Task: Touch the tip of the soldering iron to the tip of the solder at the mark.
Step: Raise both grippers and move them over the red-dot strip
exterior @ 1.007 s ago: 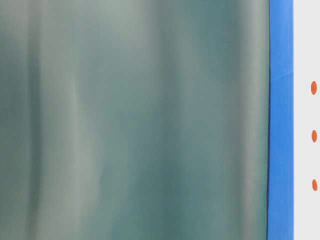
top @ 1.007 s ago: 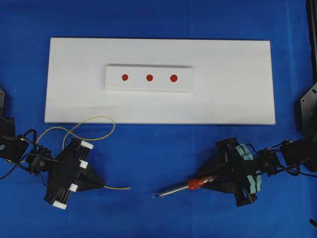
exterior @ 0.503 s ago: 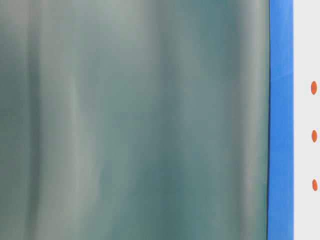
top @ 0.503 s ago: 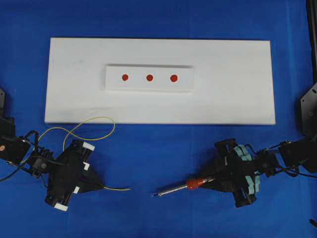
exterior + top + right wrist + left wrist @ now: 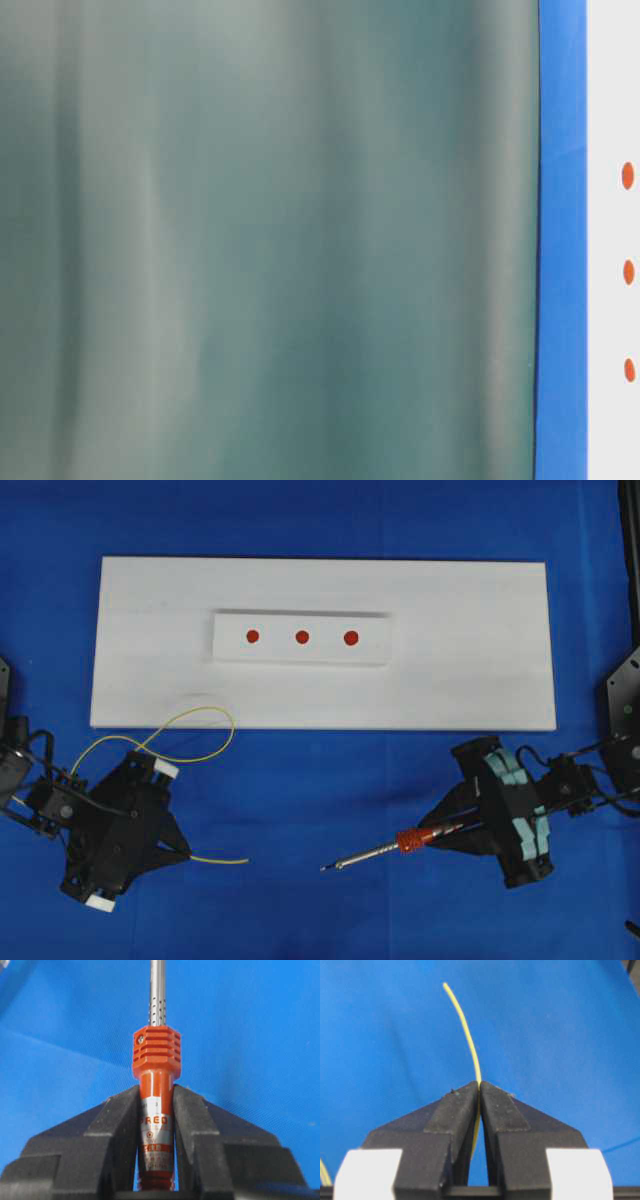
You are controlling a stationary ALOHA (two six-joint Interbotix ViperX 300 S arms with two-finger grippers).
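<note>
Both grasps done, carry step next: left tool [image 5: 480, 1085] pinched shut on the solder [image 5: 222, 860], right tool [image 5: 156, 1097] clamped on the soldering iron [image 5: 385, 850], both over blue tabletop [image 5: 300, 800], near the white board [image 5: 470, 660]. Next: bring tips together at a red mark [image 5: 301, 636].

A blue cloth [image 5: 330, 780] covers the desk. On it lies a long white board [image 5: 470, 650], and on the board's middle sits a smaller raised white strip [image 5: 300, 655] bearing three red dots [image 5: 302, 637] in a row, evenly spaced. In the table-level view a blurred grey-green surface [image 5: 260, 240], perhaps something close to the lens, fills most of the frame.
</note>
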